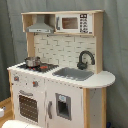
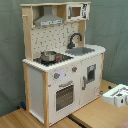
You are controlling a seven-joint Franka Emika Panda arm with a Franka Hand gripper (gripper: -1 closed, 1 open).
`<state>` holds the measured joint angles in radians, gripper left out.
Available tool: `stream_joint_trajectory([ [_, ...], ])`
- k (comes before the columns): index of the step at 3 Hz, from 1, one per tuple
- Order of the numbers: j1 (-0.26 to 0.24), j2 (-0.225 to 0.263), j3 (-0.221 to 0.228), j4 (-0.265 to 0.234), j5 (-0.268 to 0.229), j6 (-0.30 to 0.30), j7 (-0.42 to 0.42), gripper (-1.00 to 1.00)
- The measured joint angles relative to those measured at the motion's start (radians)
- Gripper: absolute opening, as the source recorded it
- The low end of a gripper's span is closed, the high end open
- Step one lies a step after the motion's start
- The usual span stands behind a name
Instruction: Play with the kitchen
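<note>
Only a white, blocky part of the robot shows in the second exterior view; rounded edges; dark recesses and grey shading on it.

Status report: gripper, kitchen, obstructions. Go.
Gripper at the second exterior view's lower right, clear of the kitchen. Doors shut, pot on stove. Nothing in between.

The toy kitchen stands against a grey curtain. On its white counter, a small metal pot sits on the stove at the first exterior view's left, with the grey sink and black faucet to the right. Above are the grey hood and a microwave-style cabinet; below, the oven door.
</note>
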<state>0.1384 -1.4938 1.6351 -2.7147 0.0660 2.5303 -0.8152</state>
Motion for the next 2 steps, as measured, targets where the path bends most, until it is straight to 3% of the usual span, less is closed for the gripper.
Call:
stream_joint_trajectory([
  [1, -0.095, -0.009, -0.004, 0.022, -0.011, -0.018, 0.024, 1.0],
  [2, -0.18, 0.008, -0.005, 0.075, -0.007, -0.017, 0.029, 1.0],
])
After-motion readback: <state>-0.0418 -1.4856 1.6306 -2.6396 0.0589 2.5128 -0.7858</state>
